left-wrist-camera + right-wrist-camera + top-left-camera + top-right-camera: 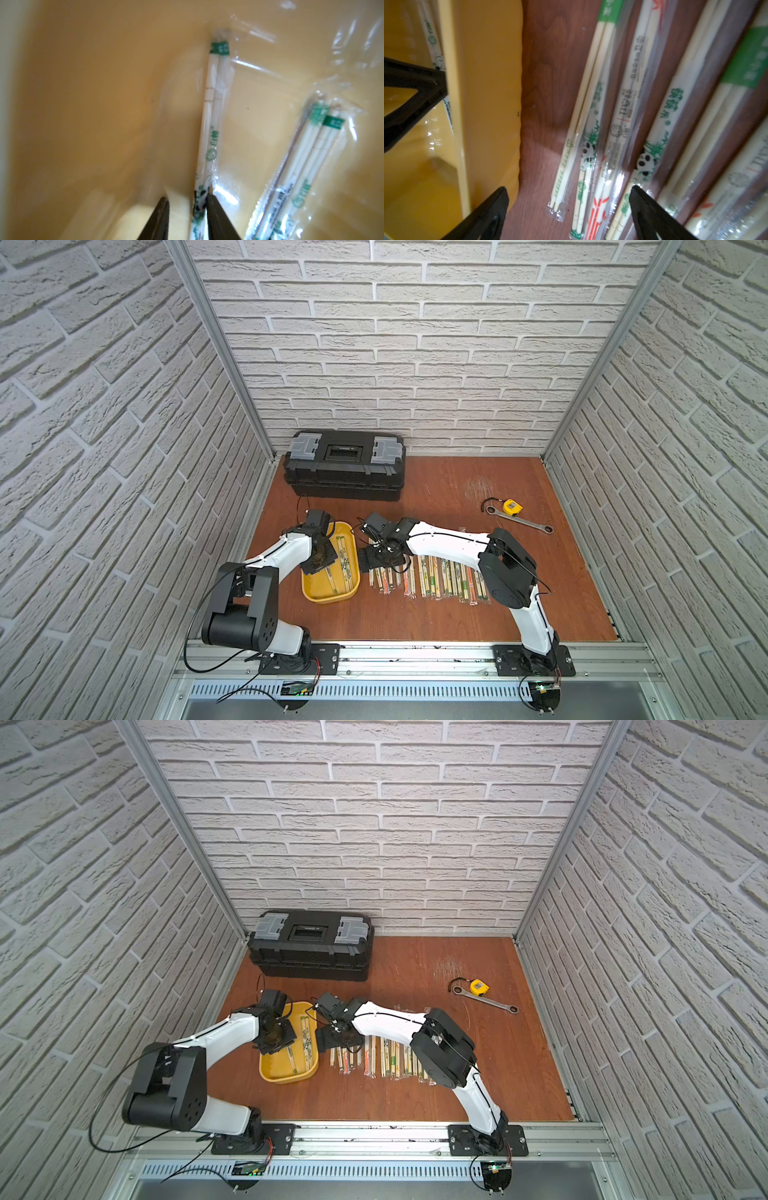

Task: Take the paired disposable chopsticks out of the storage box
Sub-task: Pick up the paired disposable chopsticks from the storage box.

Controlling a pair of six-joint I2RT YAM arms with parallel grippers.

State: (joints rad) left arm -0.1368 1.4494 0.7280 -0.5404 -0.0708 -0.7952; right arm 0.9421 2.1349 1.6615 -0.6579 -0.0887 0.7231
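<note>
The storage box (328, 599) (286, 1078), a shallow yellow tray, sits at the left of the table with a few sleeved paired disposable chopsticks (345, 560) (306, 1042) in it. My left gripper (322, 562) (186, 198) reaches down into the tray. Its jaws stand narrowly apart around one green-printed pair (209, 128); the pair touches one finger and a gap shows at the other. More pairs (311, 158) lie beside it. My right gripper (380, 560) (569, 190) hangs open just right of the tray over a row of chopstick pairs (436, 580) (629, 108) on the table, holding nothing.
A closed black toolbox (345, 464) stands against the back wall. A yellow tape measure (512, 506) and a wrench (521, 522) lie at the back right. Brick-pattern walls enclose three sides. The tray's outer wall (488, 83) is close beside my right gripper.
</note>
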